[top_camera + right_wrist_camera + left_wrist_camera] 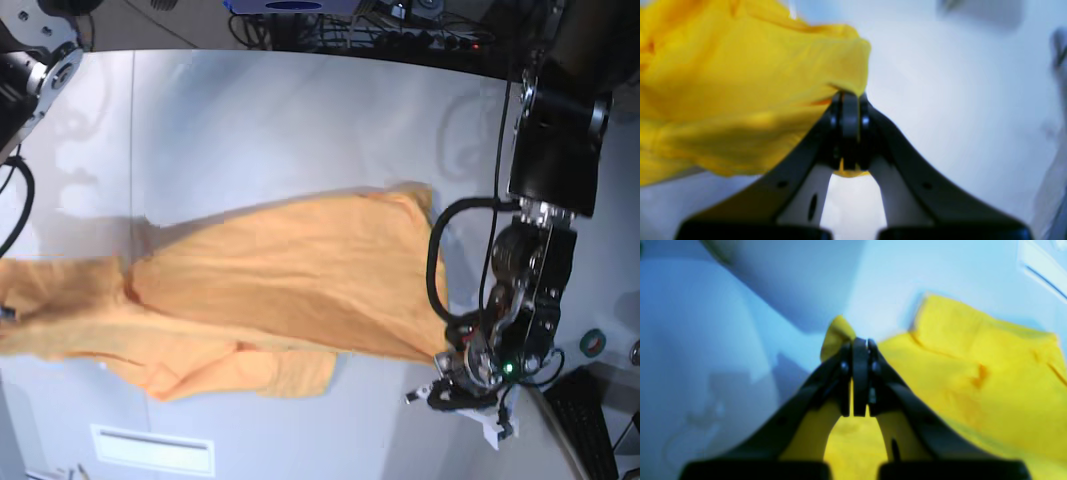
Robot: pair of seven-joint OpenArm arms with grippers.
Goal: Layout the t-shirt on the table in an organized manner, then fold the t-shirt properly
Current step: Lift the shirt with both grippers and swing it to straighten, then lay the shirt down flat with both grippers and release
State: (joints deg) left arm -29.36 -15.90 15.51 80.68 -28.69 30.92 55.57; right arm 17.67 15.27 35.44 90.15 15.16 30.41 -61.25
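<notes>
Both wrist views are soft and blurred, so the cloth's fine detail is lost in them.

In the base view the right hand is cut off at the left edge, where the shirt [270, 290] runs out of frame. Only the right wrist view shows that hand [850, 96]: its jaws are pressed together, pinching a fold of the shirt [740, 83], with a small tongue of yellow cloth poking out below the tips. Here the cloth hangs bunched to the left above the pale tabletop [957, 100].

The left hand [447, 385] sits low on the right side of the base view, small and hard to read among cables and brackets. The left wrist view shows this hand [860, 343] better: jaws pressed together on an edge of the shirt [973, 373], a small peak of cloth standing up just behind the tips.

The base view alone gives the whole layout. The shirt is stretched across the tabletop [280, 120] from the left edge to the left hand, its far edge sagging and casting a shadow, with a rumpled part, perhaps a sleeve, lying along the near side. A thin dark seam [133, 130] crosses the tabletop at left.
</notes>
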